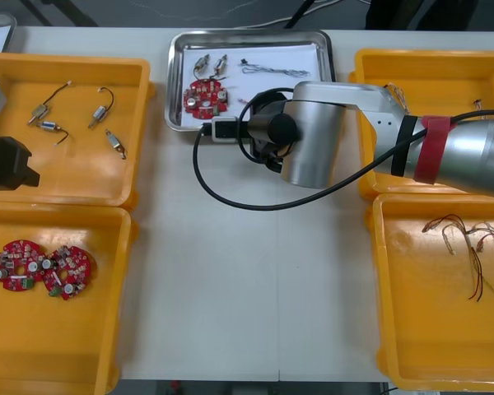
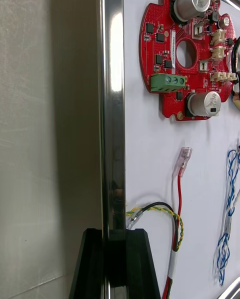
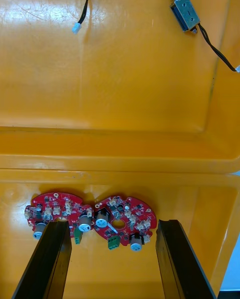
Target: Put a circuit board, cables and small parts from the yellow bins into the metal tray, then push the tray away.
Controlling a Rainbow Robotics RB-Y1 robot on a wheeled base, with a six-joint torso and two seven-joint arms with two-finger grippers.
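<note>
At far middle of counter (image 1: 230, 271), metal tray (image 1: 174, 82) carries circuit board (image 1: 206, 97), cables (image 1: 272, 69), small metal parts (image 1: 212, 63); right pincer (image 2: 114, 234) clamped on its near rim. Over left yellow bins (image 3: 120, 149), left pincer (image 3: 111, 223) wide.

Front camera: high above the arms, facing steeply down on the light table (image 1: 247, 280). Right wrist camera: very close, looking along the rim of a shiny rectangular metal tray (image 2: 113, 104) gripped by the right gripper (image 2: 114, 266). Left wrist camera: farther back, facing two round red circuit boards (image 3: 92, 220) just beyond the left gripper (image 3: 112, 266), in a yellow plastic bin (image 3: 120, 279). The front view shares the tray and those boards.
</note>
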